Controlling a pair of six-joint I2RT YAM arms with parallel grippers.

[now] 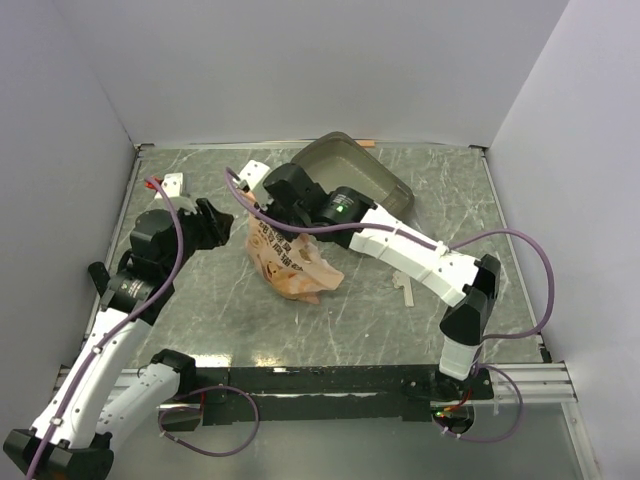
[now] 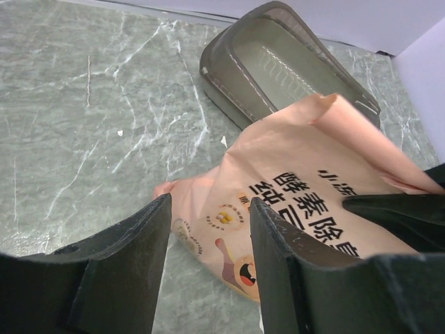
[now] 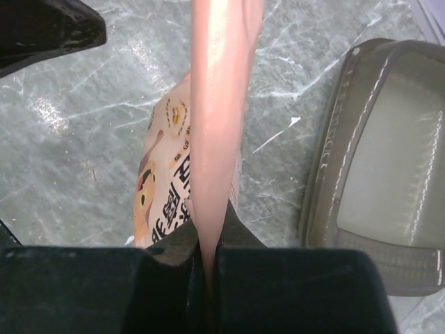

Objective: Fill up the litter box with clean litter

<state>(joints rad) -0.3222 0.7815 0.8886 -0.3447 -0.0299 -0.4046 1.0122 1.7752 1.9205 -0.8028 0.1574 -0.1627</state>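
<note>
The right gripper (image 3: 206, 243) is clenched on the top edge of the bag (image 3: 215, 104), with the litter box (image 3: 327, 174) just beside it. The left gripper (image 2: 208, 209) hangs released near the bag.

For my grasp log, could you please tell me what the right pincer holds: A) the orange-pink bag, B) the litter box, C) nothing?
A: the right wrist view shows the right pincer shut on a fold of the orange-pink bag, the litter box lying apart.
</note>
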